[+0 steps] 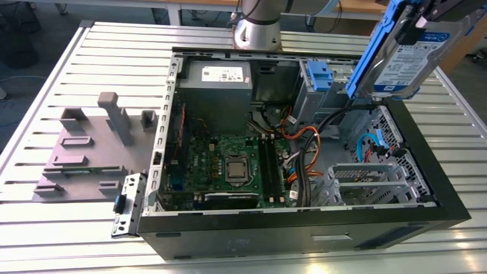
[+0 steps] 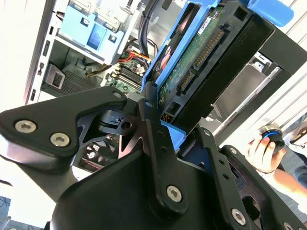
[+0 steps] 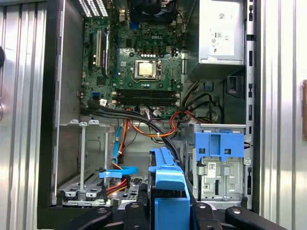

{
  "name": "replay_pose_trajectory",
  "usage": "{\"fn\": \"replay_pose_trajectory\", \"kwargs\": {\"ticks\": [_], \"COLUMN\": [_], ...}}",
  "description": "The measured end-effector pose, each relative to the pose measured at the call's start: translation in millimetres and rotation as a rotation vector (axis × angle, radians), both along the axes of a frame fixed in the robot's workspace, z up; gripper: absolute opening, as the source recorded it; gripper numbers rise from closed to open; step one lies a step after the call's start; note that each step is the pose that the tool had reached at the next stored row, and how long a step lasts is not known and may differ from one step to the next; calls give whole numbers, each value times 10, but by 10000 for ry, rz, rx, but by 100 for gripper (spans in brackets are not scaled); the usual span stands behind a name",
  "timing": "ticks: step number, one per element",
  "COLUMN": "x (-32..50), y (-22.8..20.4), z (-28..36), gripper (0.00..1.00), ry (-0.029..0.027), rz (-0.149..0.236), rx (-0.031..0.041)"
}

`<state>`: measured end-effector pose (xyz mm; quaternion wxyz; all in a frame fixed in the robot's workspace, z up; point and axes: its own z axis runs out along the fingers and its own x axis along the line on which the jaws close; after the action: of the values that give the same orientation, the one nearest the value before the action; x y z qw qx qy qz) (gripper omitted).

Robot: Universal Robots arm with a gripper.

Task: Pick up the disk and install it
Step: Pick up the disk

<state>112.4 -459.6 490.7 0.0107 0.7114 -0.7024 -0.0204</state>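
We are mid-carry: the jaws are clamped on the disk [image 1: 403,57], which is lifted clear above the open case [image 1: 304,224], near the bay [image 1: 311,101]. Seating it, we judge, calls for squaring the disk to that bay. The wrist points down into the case, holding the disk tilted on edge.

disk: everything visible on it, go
The disk is a flat silver drive with a white-and-blue label, framed by a blue plastic carrier. The second wrist view shows its green circuit board and connector edge. It hangs steeply tilted above the open computer case, at the exterior view's right, clamped by the gripper.
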Motion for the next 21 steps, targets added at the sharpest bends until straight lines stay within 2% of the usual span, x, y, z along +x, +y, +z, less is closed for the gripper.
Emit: {"fn": "replay_pose_trajectory", "kwargs": {"ticks": [21], "x": [0], "y": [-43], "z": [-1], "gripper": [36], "ry": [0], "rz": [0], "rx": [1]}}
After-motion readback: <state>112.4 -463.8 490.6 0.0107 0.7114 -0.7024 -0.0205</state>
